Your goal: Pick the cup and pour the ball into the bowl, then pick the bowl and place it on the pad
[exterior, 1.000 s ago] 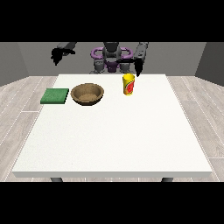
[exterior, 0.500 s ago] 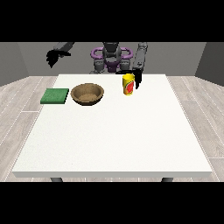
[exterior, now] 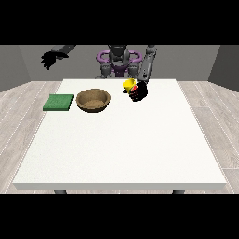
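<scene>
The hand at the view's right (exterior: 138, 92) is down on the yellow cup (exterior: 130, 85), its fingers apparently wrapped round the cup's lower part, near the desk's (exterior: 121, 149) far edge and to the right of the brown bowl (exterior: 94, 100); the ball cannot be seen. To pour well, the cup should be lifted upright, carried over the bowl's middle and tipped there, low over the rim. The other hand (exterior: 49, 59) hangs raised off the desk beyond the green pad (exterior: 59, 102), fingers seemingly relaxed.
</scene>
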`<action>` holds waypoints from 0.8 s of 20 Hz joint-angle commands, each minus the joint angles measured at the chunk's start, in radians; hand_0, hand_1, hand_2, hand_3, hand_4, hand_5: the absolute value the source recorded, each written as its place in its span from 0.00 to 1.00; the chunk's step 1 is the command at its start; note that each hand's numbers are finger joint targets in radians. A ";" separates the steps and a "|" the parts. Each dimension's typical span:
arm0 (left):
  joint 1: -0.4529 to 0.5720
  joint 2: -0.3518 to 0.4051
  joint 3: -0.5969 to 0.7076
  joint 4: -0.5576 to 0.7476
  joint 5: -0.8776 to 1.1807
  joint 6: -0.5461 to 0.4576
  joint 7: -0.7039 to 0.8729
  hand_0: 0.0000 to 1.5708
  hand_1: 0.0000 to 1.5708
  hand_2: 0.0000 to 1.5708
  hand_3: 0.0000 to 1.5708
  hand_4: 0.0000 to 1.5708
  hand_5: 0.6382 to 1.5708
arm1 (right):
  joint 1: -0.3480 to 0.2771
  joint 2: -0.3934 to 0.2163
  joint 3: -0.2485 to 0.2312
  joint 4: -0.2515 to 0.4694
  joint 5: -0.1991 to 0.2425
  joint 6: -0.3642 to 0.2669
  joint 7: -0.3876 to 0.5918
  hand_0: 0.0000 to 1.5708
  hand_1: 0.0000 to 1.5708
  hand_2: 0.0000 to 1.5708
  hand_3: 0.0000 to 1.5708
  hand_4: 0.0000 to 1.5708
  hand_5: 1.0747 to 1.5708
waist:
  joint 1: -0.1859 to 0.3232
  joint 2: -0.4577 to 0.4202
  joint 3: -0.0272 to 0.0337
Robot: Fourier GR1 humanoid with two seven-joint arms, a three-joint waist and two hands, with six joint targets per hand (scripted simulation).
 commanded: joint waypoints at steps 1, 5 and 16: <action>-0.045 -0.007 -0.014 0.079 -0.062 0.084 0.018 0.83 0.83 1.00 1.00 0.77 0.98 | 0.011 -0.003 -0.016 0.045 -0.005 0.025 -0.011 0.00 0.00 0.00 0.00 0.22 1.00 | 0.007 -0.032 -0.0006; -0.115 0.020 -0.135 0.039 -0.219 0.186 0.299 0.84 0.84 1.00 1.00 0.77 0.99 | -0.019 -0.072 -0.045 0.129 -0.038 0.020 0.105 0.00 0.00 0.00 0.00 0.25 1.00 | 0.038 -0.165 0.0017; -0.397 0.085 -0.413 0.316 -0.730 0.270 0.804 0.81 0.81 1.00 0.98 0.75 0.99 | -0.119 -0.092 -0.033 0.185 -0.009 -0.074 0.218 0.00 0.00 0.00 0.00 0.39 0.99 | 0.098 -0.265 0.0035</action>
